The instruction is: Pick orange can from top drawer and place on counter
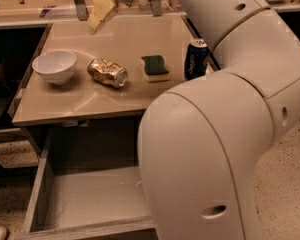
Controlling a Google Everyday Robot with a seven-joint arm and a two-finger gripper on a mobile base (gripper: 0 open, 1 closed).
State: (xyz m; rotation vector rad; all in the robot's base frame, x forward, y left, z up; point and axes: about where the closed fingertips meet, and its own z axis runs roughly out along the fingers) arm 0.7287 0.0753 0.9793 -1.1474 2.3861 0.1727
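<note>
Left to right: top drawer [39,194] stands open below the front edge of the counter surface [125,39], and we see only bare grey bottom in the part that shows; its right side is hidden behind the arm. On the surface, far left, a white bowl [54,66] sits upright near the left edge. Above and behind it, at the top of the view, the gripper [96,21] hangs over the back of the surface, yellowish jaws pointing down-left, released and with nothing between them, well apart from everything on the surface. Next, the orange can [107,73] lies on its side on the surface, crumpled, just right of the bowl and not touching it, so it is out of the drawer and on the counter. Right of the can, apart from it, a sponge [155,68] lies flat, green face up over a yellow layer. Near the right edge a blue can [196,59] stands upright, close to the sponge but not touching it. Far right, the white arm [225,134] fills the foreground, covers the right front corner of the surface, and runs up to the gripper at top. Speckled floor [285,184] shows at the right.
</note>
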